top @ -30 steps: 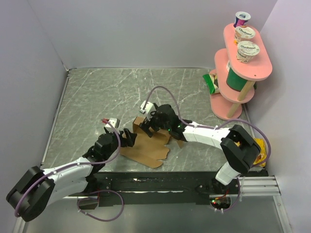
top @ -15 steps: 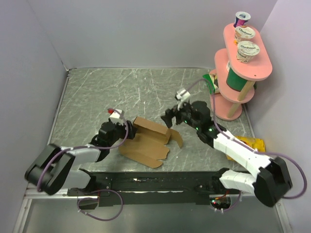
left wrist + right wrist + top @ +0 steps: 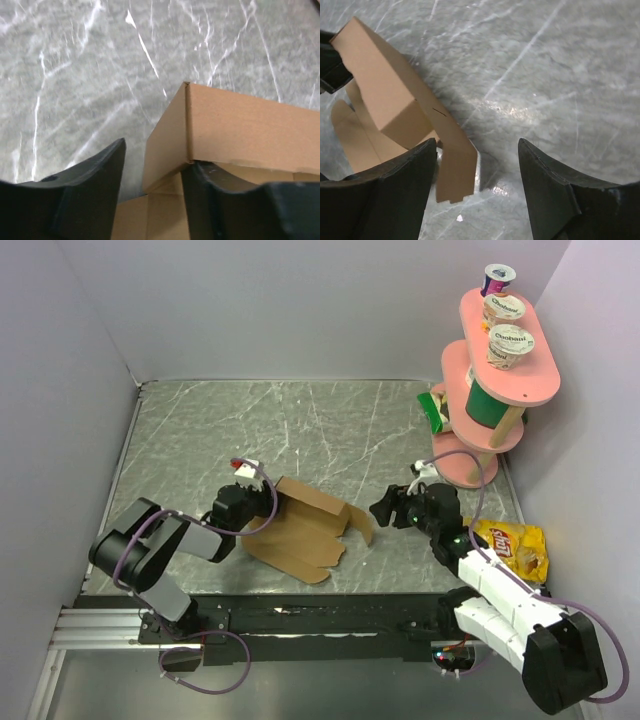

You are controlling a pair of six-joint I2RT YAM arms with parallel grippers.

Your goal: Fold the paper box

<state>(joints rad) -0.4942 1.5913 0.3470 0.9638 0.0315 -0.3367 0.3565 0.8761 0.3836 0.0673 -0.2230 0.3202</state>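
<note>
My right jaws have backed off the box (image 3: 300, 530) toward the tabletop's (image 3: 200, 430) right edge, wide and empty; the left jaws straddle its raised corner, half open.

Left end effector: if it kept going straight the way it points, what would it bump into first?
Most likely the paper box: in the left wrist view its raised cardboard wall stands directly ahead of the left end effector, one corner between the open fingers. Depth is hard to judge.
</note>
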